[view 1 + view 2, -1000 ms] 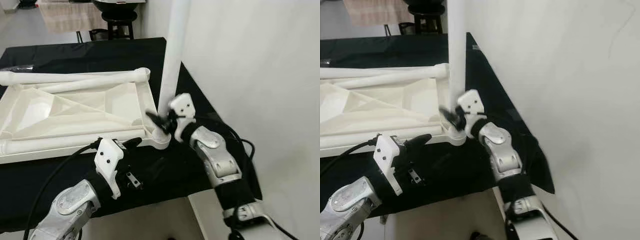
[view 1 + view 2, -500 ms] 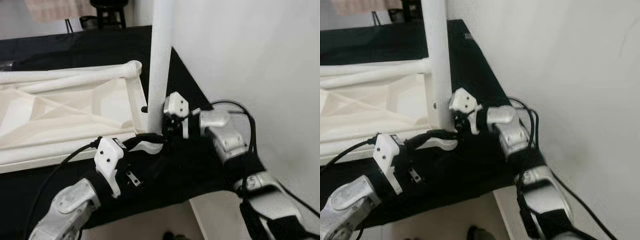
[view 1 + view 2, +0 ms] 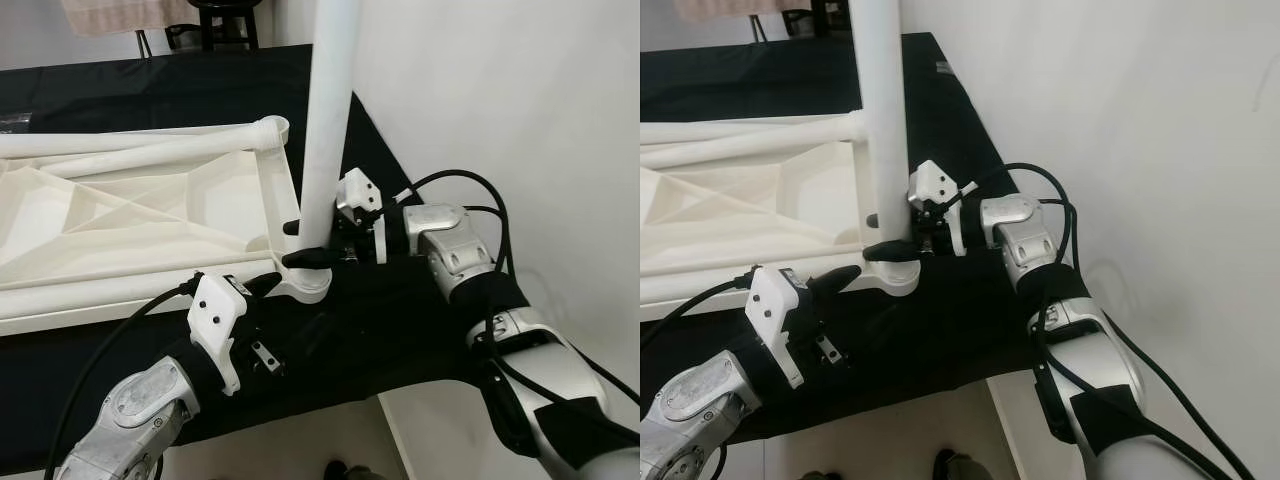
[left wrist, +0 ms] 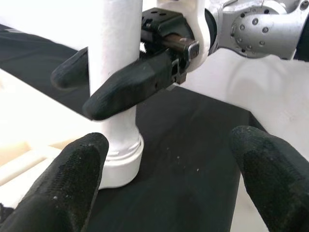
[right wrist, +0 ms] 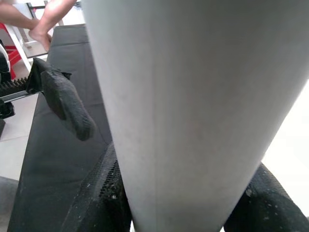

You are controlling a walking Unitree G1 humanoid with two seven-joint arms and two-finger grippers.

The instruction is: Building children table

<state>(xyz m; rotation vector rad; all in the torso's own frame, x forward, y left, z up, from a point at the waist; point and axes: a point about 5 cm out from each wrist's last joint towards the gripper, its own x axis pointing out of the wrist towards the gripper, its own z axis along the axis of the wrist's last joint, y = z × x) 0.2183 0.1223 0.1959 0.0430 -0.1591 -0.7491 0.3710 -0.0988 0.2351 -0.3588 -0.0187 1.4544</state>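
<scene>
Right gripper [image 3: 296, 243] squeezing tall white plastic table leg [image 3: 327, 120], upright in near right corner of flipped white tabletop [image 3: 130, 215]. Left gripper [image 3: 268, 284] spread wide, just near that corner, above black tablecloth [image 3: 400, 330].

R tool [image 3: 297, 243] clamped; L tool [image 3: 262, 287] open, prob. idle.

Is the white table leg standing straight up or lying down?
Standing up. The white leg rises from the corner socket of the upside-down tabletop, and the right gripper has its fingers around it.
</scene>
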